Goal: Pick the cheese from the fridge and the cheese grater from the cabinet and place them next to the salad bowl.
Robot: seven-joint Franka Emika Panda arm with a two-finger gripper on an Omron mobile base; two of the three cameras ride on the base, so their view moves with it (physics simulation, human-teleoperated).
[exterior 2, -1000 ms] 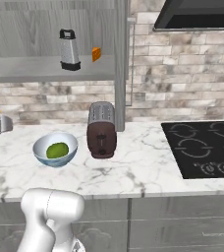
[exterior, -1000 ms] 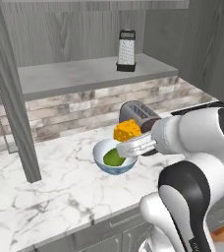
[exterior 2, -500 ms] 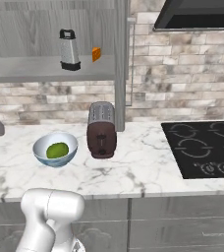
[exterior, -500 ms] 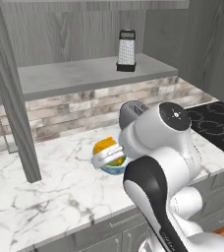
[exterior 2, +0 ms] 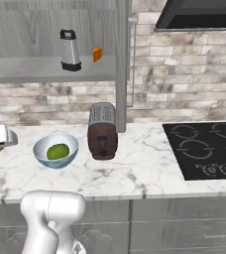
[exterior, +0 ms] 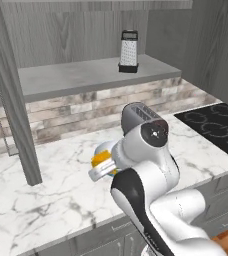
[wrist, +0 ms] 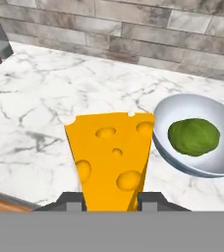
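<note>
I saw the cheese grasped between the fingertips of the gripper, held just left of the salad bowl above the marble counter. The cheese grater stood upright on the cabinet shelf, well apart, and the toaster sat just right of the bowl.

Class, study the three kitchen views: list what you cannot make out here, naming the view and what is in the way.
- Salad bowl: in the left base view the robot's arm covers most of it.
- Cheese: in the hand view its lower end is cut off at the bottom, so whether it rests on the counter is unclear.
- Gripper: in the right base view the left edge cuts it off.
- Small orange piece on the cabinet shelf: too small to identify.
</note>
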